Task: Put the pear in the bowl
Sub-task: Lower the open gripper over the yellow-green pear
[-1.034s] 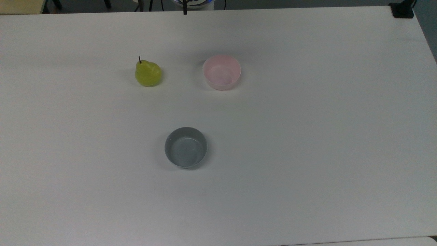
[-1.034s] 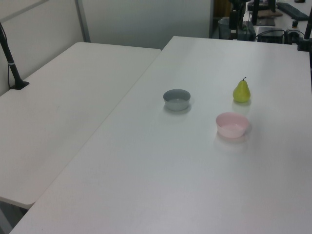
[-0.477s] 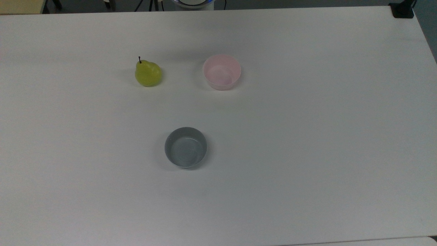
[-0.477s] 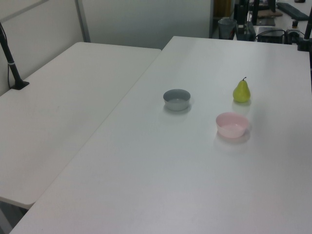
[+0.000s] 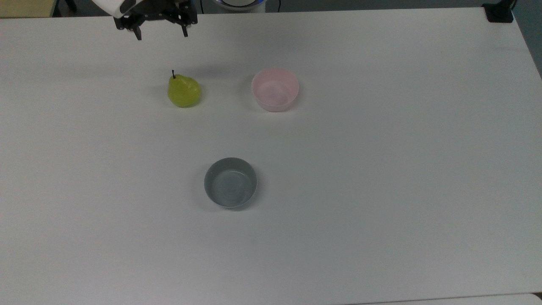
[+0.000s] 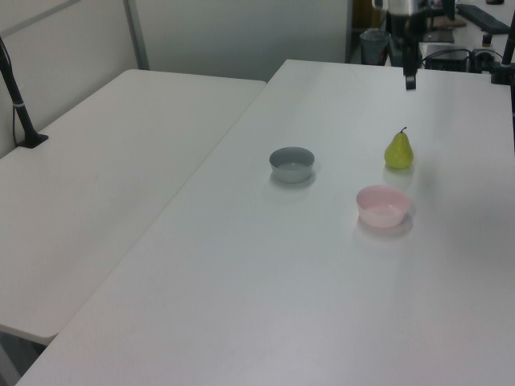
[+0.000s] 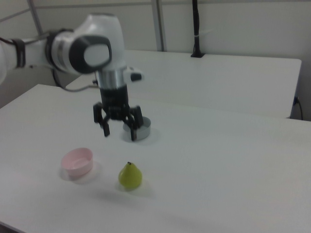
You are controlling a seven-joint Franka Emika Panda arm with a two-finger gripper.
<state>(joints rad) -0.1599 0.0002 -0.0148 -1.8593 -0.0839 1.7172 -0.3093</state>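
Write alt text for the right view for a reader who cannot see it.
A white robot arm holds its open gripper in the air above a white table, where a yellow-green pear stands upright. A pale pink bowl sits at the right view's left of the pear, and a grey bowl lies farther back, partly behind the fingers.

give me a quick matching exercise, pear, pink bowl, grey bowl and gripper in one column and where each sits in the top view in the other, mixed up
Things:
1. pear
2. pink bowl
3. grey bowl
4. gripper

Places in the top view:
A. near the middle of the table, lowest of the four
B. at the top edge, open, above the table
C. to the top view's right of the pear
D. standing upright, to the top view's left of the pink bowl

Pairs: 1-D, 2-C, 3-A, 4-B
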